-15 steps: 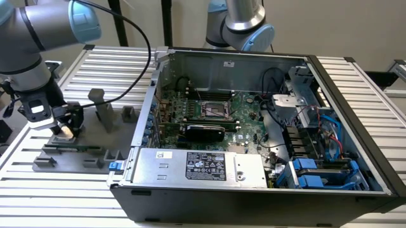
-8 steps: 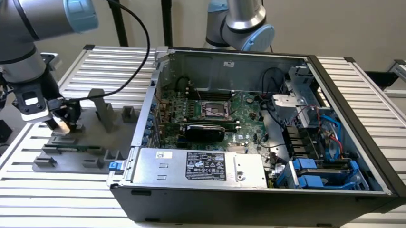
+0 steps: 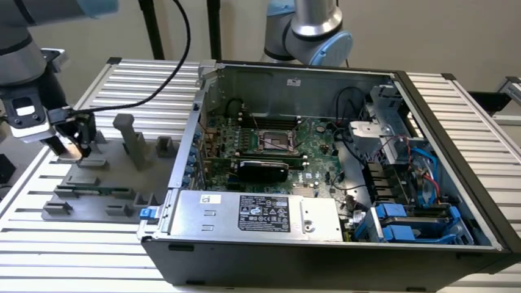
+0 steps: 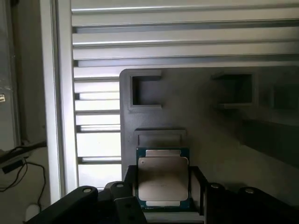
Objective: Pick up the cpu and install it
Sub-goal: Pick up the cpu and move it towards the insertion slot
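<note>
Jaws of the gripper squeezed the cpu by two sides, over the gray tray at the exterior view's left. A flat, gentle hold seemed best, so nothing slipped.

From my screen, a plain beige wall closes off the back of the room under soft, even light. Two black upright posts stand in front of it toward the exterior view's left. The counter is built of ribbed silver metal slats laid side by side, with dark end caps at its far corners. On the wrist view the slats catch a bright glare. Past the counter's edge rail I see what looks like a dim floor with loose dark cables.
</note>
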Robot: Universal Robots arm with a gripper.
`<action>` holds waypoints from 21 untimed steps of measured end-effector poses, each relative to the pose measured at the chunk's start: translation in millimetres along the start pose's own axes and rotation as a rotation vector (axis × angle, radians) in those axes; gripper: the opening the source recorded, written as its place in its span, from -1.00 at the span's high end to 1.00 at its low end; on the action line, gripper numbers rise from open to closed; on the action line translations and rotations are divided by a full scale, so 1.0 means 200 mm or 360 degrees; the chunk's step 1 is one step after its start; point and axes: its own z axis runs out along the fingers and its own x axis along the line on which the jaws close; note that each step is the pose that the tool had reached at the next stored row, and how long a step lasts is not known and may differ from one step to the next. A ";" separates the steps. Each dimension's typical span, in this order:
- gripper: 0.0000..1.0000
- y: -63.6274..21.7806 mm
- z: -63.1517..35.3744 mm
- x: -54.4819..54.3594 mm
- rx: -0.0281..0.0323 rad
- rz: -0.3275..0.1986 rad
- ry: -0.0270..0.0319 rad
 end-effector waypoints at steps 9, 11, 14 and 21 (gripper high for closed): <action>-0.09 0.002 -0.206 0.00 -0.00001 0.0000 -0.00001; -0.09 0.003 -0.251 0.00 0.00001 0.0000 0.00001; -0.09 0.004 -0.319 -0.02 0.00000 0.0000 0.00000; -0.09 0.012 -0.478 -0.13 -0.00002 0.0000 -0.00001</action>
